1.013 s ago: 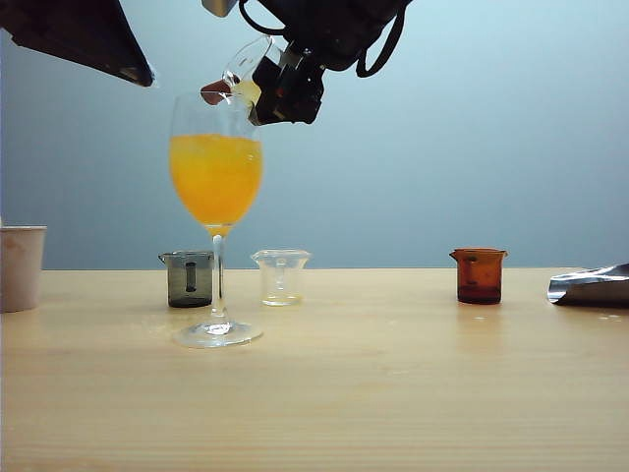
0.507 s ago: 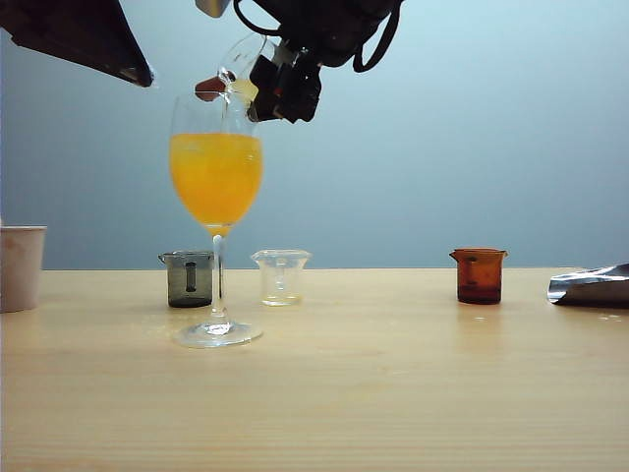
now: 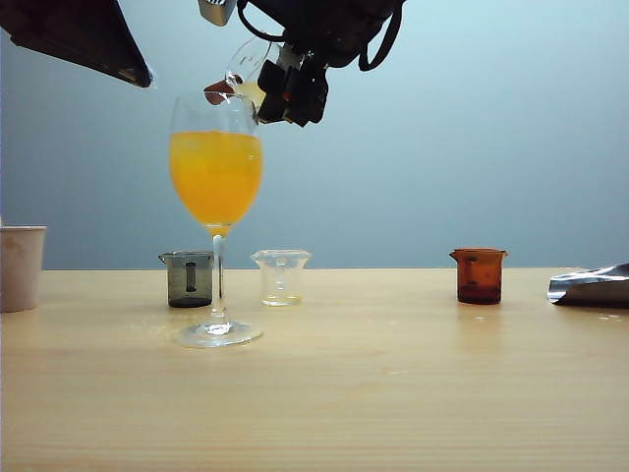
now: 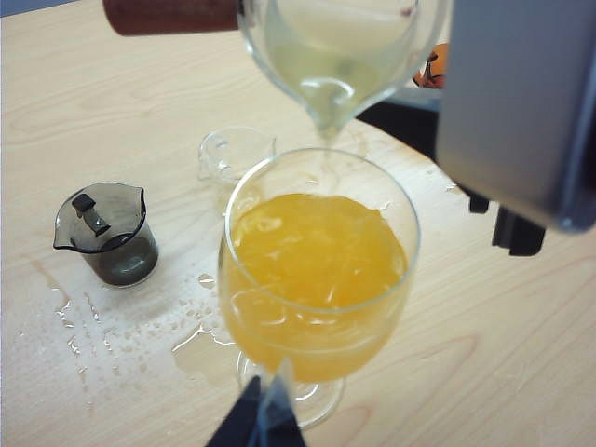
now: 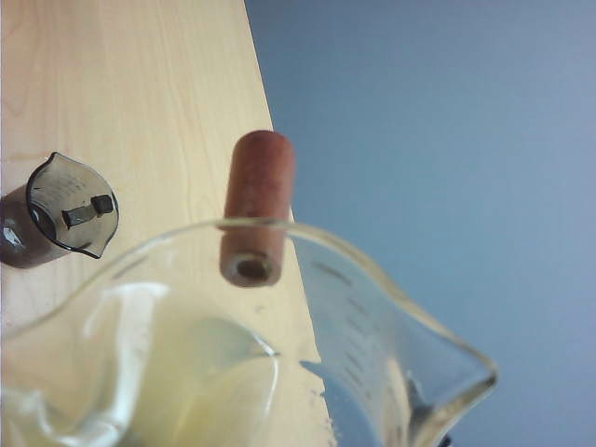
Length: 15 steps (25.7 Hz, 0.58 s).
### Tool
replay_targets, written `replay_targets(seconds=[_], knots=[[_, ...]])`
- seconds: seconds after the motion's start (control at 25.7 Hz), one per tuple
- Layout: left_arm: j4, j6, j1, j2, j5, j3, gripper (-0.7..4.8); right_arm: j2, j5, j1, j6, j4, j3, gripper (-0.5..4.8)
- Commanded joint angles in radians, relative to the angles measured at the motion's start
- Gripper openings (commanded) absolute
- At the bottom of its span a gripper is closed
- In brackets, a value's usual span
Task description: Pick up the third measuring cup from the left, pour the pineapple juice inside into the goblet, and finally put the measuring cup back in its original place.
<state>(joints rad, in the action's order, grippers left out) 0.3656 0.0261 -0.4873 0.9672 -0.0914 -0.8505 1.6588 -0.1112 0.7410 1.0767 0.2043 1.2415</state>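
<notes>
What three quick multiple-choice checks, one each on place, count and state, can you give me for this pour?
1. Where is the third measuring cup?
A. Standing on the table
B. Tilted above the goblet's rim, in the right gripper
C. Inside the goblet

2. How many small cups stand on the table in the exterior view?
A. One
B. Three
C. Five

3. What is the state of the goblet?
A. Empty
B. Tipped over
C. Upright, holding orange juice

Answers:
1 B: the right gripper holds the cup tilted over the goblet's rim, pale pineapple juice at its lip.
2 B: a grey cup, a clear cup and an amber cup.
3 C: it stands on its foot, bowl filled with orange.
</notes>
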Motion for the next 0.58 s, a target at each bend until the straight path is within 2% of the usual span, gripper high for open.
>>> replay_targets(seconds=[0.04,0.58], knots=[[-0.008,0.003,0.0,-0.002,0.002,-0.008,-0.06,-0.02,-0.003,0.011,0.005,0.032,0.008,1.66],[-0.007,0.003,0.0,-0.002,0.002,-0.008,-0.06,-0.026,-0.055,0.051,0.088,0.024,0.008,1.65]])
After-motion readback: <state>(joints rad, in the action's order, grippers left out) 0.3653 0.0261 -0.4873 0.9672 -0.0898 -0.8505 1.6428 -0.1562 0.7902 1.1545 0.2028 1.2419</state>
